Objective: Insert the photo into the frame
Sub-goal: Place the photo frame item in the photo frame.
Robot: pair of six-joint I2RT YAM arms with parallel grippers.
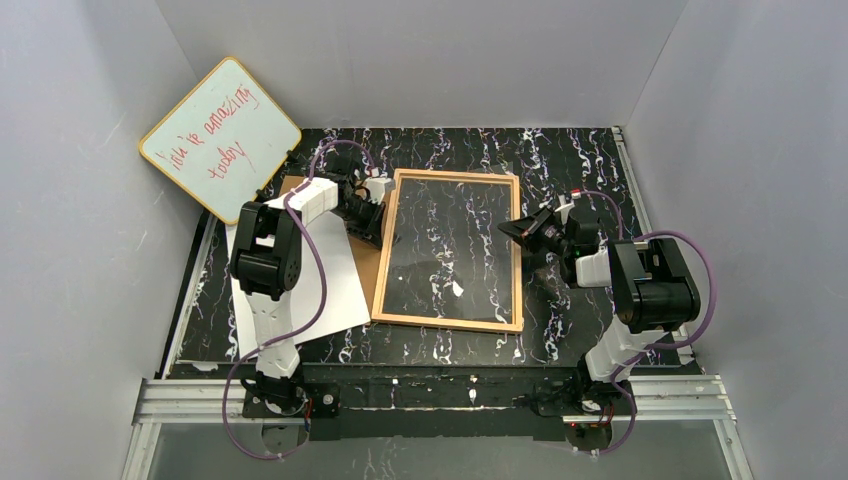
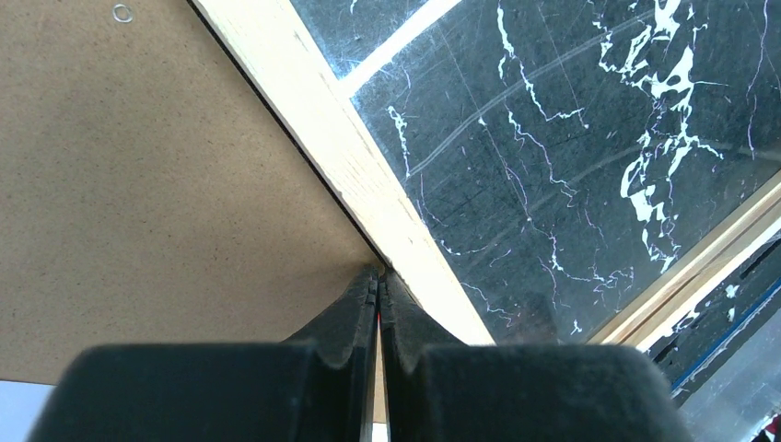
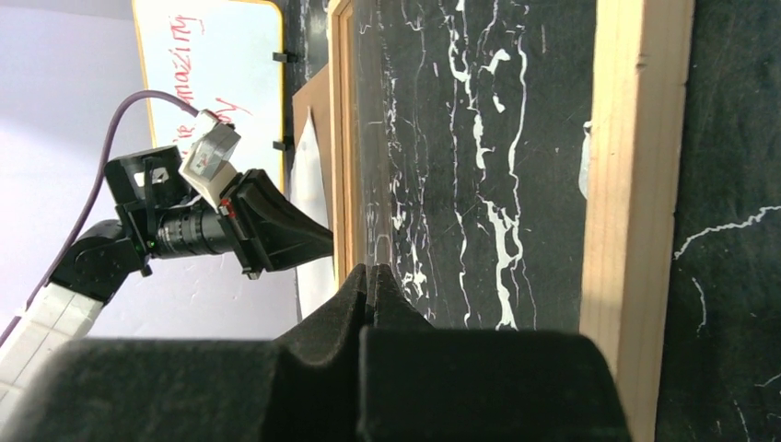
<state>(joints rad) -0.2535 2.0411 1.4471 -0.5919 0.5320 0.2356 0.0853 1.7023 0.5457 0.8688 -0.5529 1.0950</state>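
Note:
The frame (image 1: 450, 322), thin light wood round a clear pane, lies flat in the middle of the dark marbled table. The photo (image 1: 335, 290) lies white side up to its left, partly under the left arm. My left gripper (image 1: 373, 222) is shut with nothing between its fingers. Its tips (image 2: 378, 276) rest against the outer edge of the frame's left rail (image 2: 322, 120), over the brown backing board (image 2: 138, 184). My right gripper (image 1: 507, 229) is shut and empty too. Its tips (image 3: 368, 270) reach in over the pane past the right rail (image 3: 635, 184).
The brown backing board (image 1: 366, 262) lies between the photo and the frame, tucked under the frame's left side. A yellow-rimmed whiteboard (image 1: 220, 138) with red writing leans at the back left corner. Grey walls close in three sides.

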